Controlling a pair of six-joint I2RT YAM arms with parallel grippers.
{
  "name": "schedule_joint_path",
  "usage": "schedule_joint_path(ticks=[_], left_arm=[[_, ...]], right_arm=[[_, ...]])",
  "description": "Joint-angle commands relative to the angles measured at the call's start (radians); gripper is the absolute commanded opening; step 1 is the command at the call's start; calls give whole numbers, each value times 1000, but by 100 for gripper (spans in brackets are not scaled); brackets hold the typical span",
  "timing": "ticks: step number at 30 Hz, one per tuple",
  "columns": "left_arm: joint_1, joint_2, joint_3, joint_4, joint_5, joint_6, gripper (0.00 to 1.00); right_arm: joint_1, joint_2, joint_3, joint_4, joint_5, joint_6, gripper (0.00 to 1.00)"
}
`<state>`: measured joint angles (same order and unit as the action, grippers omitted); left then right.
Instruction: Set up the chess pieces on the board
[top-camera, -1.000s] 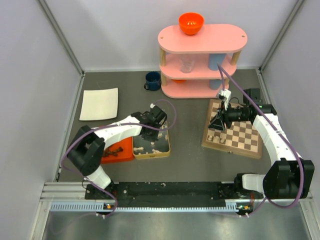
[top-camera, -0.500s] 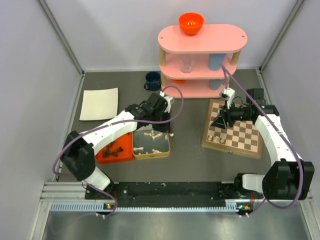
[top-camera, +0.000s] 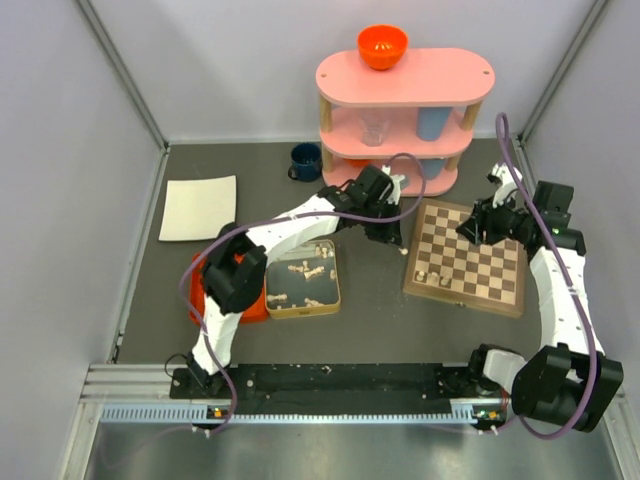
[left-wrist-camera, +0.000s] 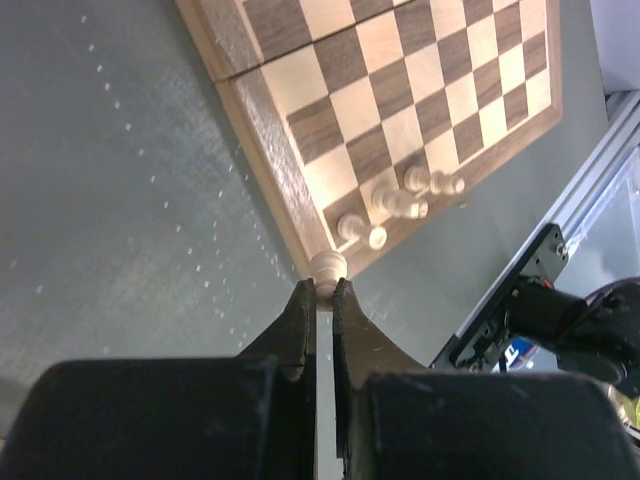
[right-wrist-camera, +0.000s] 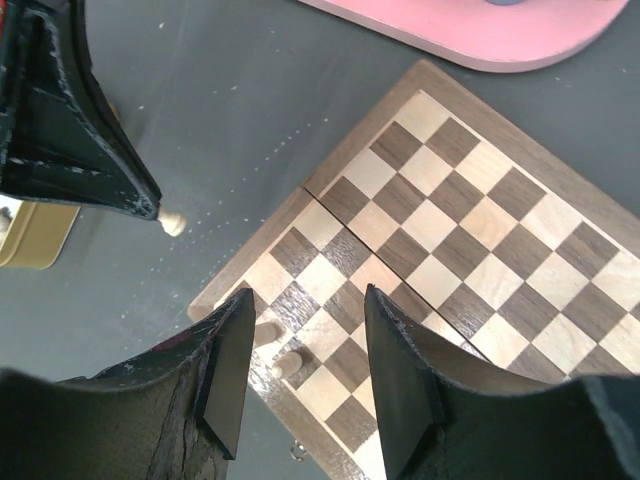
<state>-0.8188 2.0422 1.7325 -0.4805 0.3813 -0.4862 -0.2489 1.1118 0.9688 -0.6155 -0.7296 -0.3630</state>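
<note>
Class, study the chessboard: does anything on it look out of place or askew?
Yes. The board sits skewed on the table, and the few cream pieces on it bunch at one corner, all standing upright.

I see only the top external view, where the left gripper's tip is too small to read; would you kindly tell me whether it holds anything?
Observer: Yes. The left wrist view shows the left gripper shut on a small pale cream turned wooden chess piece, pinched at the very fingertips.
Operator: Thank you. Is the right gripper carrying a piece as well?
Observer: No. The right wrist view shows the right gripper open with nothing between its fingers, above the dark brown and cream checked wooden chessboard.
</note>
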Motion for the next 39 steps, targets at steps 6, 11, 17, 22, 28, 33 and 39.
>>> schedule_joint_path(ticks=[6,11,17,22,28,33,39], left_arm=[[-49,167,223,11,10,-64,0],[-71,237,311,-41,-50,-52,0],[-95,286,374,-89,-107,-31,0],[-112,311,401,-119,-144,-8,0],[-125,335,423,-142,-160,3,0],[-131,345,434,-158,-168,9,0],[-134,348,440,-165,-182,15,0]], right_arm=[[-12,-26,-8,66,58,45,49],[-12,-27,-10,68,56,49,50],[-12,-29,-10,68,59,47,50],[-12,-30,-10,68,59,49,50],[-10,-32,-12,69,59,49,50],[-12,-30,-12,69,59,48,50],[-10,-32,-12,71,59,47,51]])
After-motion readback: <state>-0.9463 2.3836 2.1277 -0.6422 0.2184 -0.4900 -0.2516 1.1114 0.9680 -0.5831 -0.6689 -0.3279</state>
